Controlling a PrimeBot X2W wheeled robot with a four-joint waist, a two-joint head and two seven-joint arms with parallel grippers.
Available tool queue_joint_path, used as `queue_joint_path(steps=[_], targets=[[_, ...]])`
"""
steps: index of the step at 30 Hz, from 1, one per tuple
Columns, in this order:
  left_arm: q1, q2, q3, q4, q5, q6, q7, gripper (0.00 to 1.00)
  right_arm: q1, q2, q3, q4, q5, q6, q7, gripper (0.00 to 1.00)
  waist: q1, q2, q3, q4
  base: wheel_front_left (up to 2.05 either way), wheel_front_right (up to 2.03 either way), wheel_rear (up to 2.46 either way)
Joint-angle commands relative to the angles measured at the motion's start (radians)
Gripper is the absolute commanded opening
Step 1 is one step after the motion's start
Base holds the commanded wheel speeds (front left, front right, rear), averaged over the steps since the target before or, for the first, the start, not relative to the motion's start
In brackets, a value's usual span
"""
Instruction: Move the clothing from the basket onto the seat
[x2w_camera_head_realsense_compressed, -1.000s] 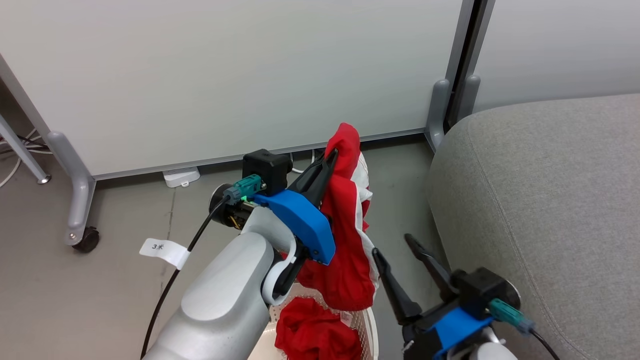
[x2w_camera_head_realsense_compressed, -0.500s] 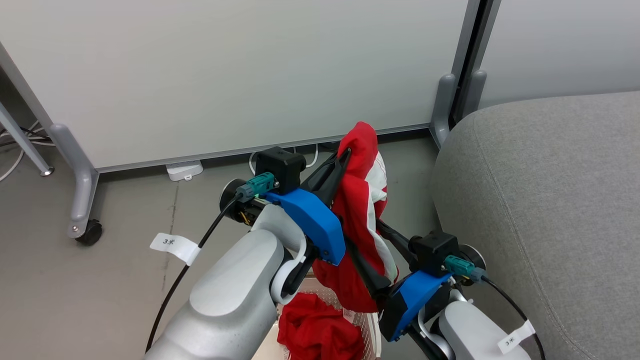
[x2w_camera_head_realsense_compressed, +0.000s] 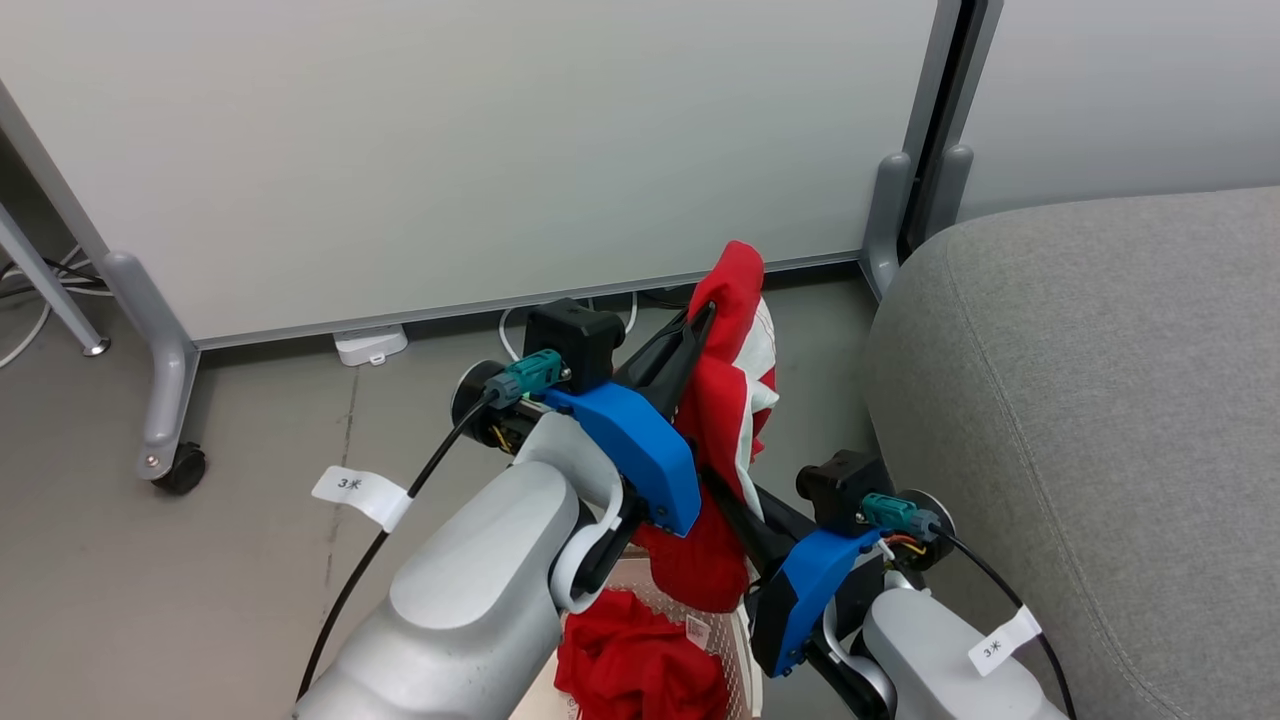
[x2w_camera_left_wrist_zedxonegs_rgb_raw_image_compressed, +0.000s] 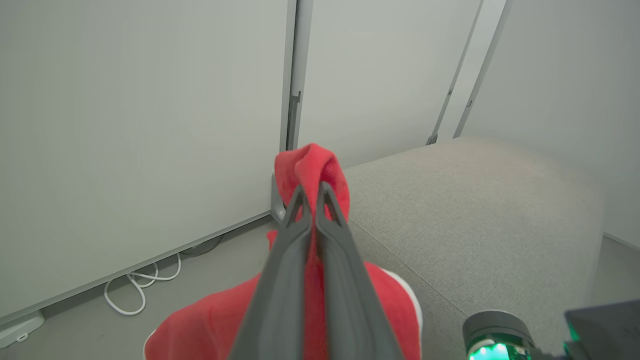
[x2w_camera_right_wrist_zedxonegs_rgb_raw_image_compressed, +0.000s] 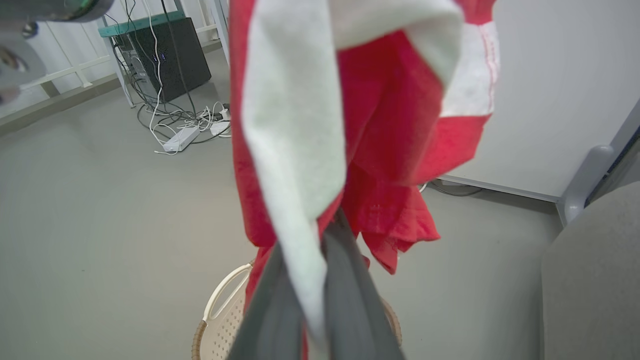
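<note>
The red garment (x2w_camera_head_realsense_compressed: 725, 400) hangs above the basket (x2w_camera_right_wrist_zedxonegs_rgb_raw_image_compressed: 220, 300), near the seat (x2w_camera_head_realsense_compressed: 1080, 400). The jaws of the left gripper (x2w_camera_left_wrist_zedxonegs_rgb_raw_image_compressed: 312, 195) pinch its top fold, those of the right gripper (x2w_camera_right_wrist_zedxonegs_rgb_raw_image_compressed: 327, 240) its white edge lower down. It looks light and limp; a bunched fold should hold best. The head view adds a second garment (x2w_camera_head_realsense_compressed: 640, 665) inside the basket.

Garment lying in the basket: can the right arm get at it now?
Probably not: the right gripper is shut on the hanging garment, also held by the left gripper, and that cloth hangs above the basket and the garment inside.
</note>
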Motion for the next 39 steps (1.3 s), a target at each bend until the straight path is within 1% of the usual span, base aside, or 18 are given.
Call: queue_joint_path(steps=[1, 6, 19, 20, 22, 23, 24, 25, 26, 39], targets=[[-0.018, 0.001, -0.001, 0.003, -0.001, 0.004, -0.006, 0.0, -0.018, -0.003, 0.003, 0.007, 0.01, 0.0, -0.009, 0.0, -0.0001, 0.0, 0.0, -0.002, 0.0, 0.0, 0.0], [-0.021, 0.001, -0.007, 0.017, -0.006, 0.002, -0.014, 0.0, -0.026, -0.003, 0.01, 0.031, 0.019, 0.0, -0.027, 0.0, -0.0001, 0.0, -0.005, -0.005, 0.0, 0.0, 0.0], [-0.028, 0.001, -0.024, 0.038, -0.017, 0.007, -0.024, 0.0, -0.026, -0.003, 0.012, 0.043, 0.034, 0.0, -0.046, 0.0, -0.0001, 0.0, -0.009, -0.014, 0.0, 0.0, 0.0], [-0.03, 0.001, -0.024, 0.039, -0.014, 0.008, -0.03, 0.15, -0.028, -0.003, 0.012, 0.044, 0.034, 0.0, -0.046, 0.0, -0.0001, 0.0, -0.009, -0.014, 0.0, 0.0, 0.0], [-0.03, 0.001, -0.026, 0.043, -0.01, 0.011, -0.033, 0.31, -0.028, -0.003, 0.012, 0.047, 0.034, 0.0, -0.047, 0.0, -0.0001, 0.0, -0.009, -0.016, 0.0, 0.0, 0.0], [-0.031, 0.001, -0.027, 0.045, -0.01, 0.011, -0.034, 0.47, -0.029, -0.003, 0.011, 0.048, 0.035, 0.0, -0.047, 0.0, -0.0001, 0.0, -0.009, -0.016, 0.0, 0.0, 0.0], [-0.032, 0.001, -0.027, 0.047, -0.009, 0.013, -0.035, 0.69, -0.029, -0.003, 0.01, 0.049, 0.036, 0.0, -0.047, 0.0, -0.0001, 0.0, -0.008, -0.017, 0.0, 0.0, 0.0], [-0.035, 0.003, -0.029, 0.048, -0.002, 0.017, -0.041, 0.95, -0.029, -0.003, 0.011, 0.049, 0.038, 0.0, -0.047, 0.0, -0.0001, 0.0, -0.008, -0.017, 0.0, 0.0, 0.0], [-0.036, 0.003, -0.029, 0.049, 0.001, 0.021, -0.047, 1.0, -0.029, -0.003, 0.012, 0.049, 0.039, 0.0, -0.047, 0.0, -0.0001, 0.0, -0.008, -0.018, 0.0, 0.0, 0.0], [-0.032, 0.009, -0.029, 0.068, 0.007, 0.038, -0.088, 1.0, -0.035, -0.003, 0.0, 0.04, 0.023, 0.0, -0.048, 0.0, -0.0001, 0.0, -0.001, -0.021, 0.0, 0.0, 0.0]])
